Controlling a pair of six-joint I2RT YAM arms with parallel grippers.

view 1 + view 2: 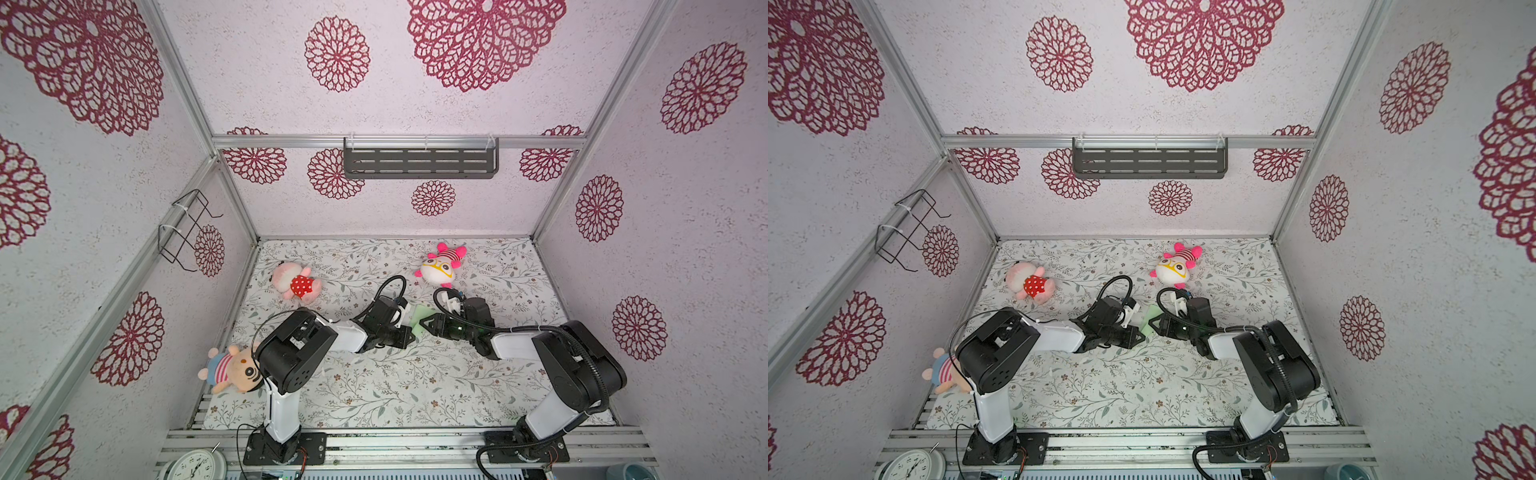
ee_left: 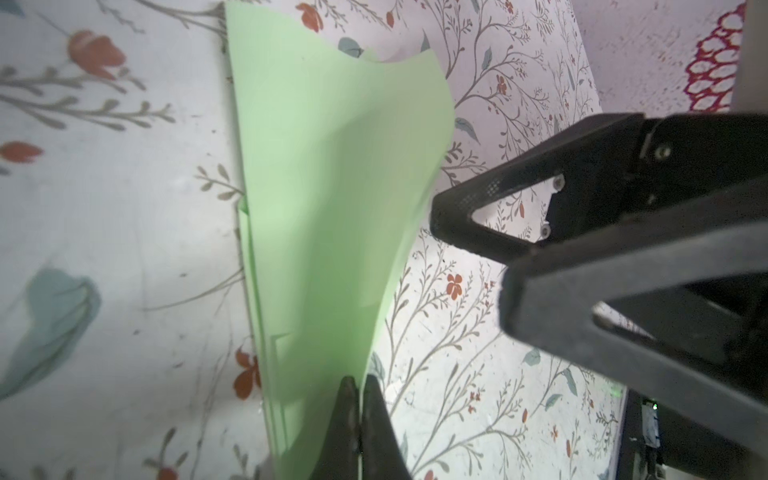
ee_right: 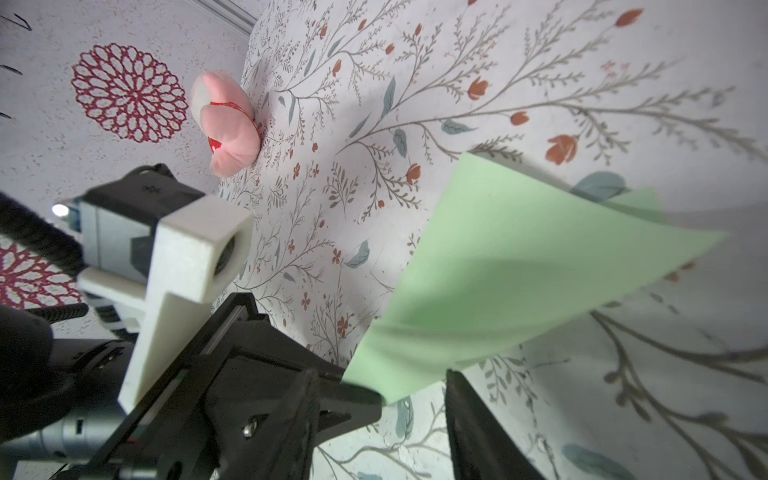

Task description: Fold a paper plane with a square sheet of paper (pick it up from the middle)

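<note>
The folded paper is pinched at its edge by the left pincer above mid-table; its corner is flanked by the right pincer, jaws spread.

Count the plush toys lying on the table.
3: pink toy in red dotted dress, far left; white toy with yellow glasses, far right; striped-shirt toy at the near left edge, partly hidden by the left arm.
</note>
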